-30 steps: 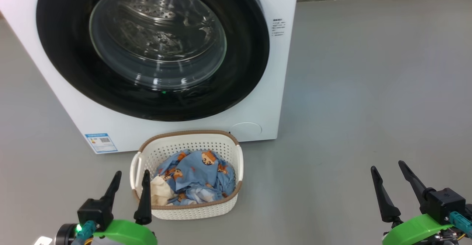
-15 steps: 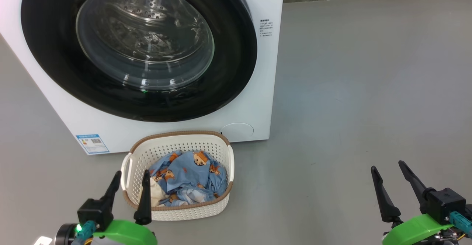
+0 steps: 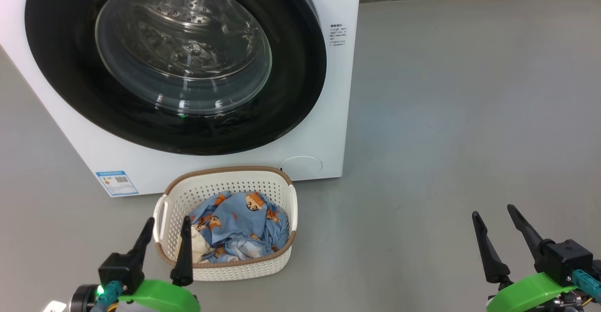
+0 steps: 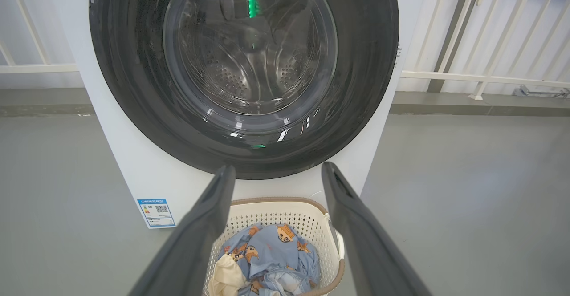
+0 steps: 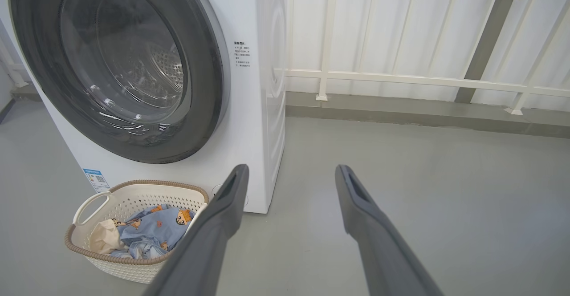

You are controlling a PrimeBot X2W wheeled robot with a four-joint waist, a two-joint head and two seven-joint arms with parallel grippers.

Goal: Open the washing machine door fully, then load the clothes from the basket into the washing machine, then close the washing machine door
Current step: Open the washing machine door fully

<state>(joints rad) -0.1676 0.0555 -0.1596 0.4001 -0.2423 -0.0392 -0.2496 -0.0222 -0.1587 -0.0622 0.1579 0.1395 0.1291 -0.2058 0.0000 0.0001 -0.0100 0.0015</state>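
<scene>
The white washing machine (image 3: pixel 338 96) stands on the floor with its round black-ringed door (image 3: pixel 300 68) shut flat against the front; the steel drum shows through the glass. In front of it sits the cream basket (image 3: pixel 235 269) holding the clothes (image 3: pixel 239 218), blue bear-print fabric with a cream piece at the left. My left gripper (image 3: pixel 168 225) is open at the lower left, just before the basket's near-left corner. My right gripper (image 3: pixel 494 212) is open over bare floor at the lower right, far from the basket. The door (image 4: pixel 365 64), basket (image 4: pixel 289 211) and clothes (image 4: pixel 276 251) lie ahead of the left fingers.
Grey floor (image 3: pixel 469 115) spreads wide to the right of the machine. A white railing (image 5: pixel 401 80) and a low kerb (image 5: pixel 401 113) run behind it. A blue energy sticker (image 3: pixel 116 183) and a round cap (image 3: pixel 300 166) mark the machine's lower front.
The whole head view shifted left, so the camera has turned slightly right. Both grippers hold the same place in the picture, both open.
</scene>
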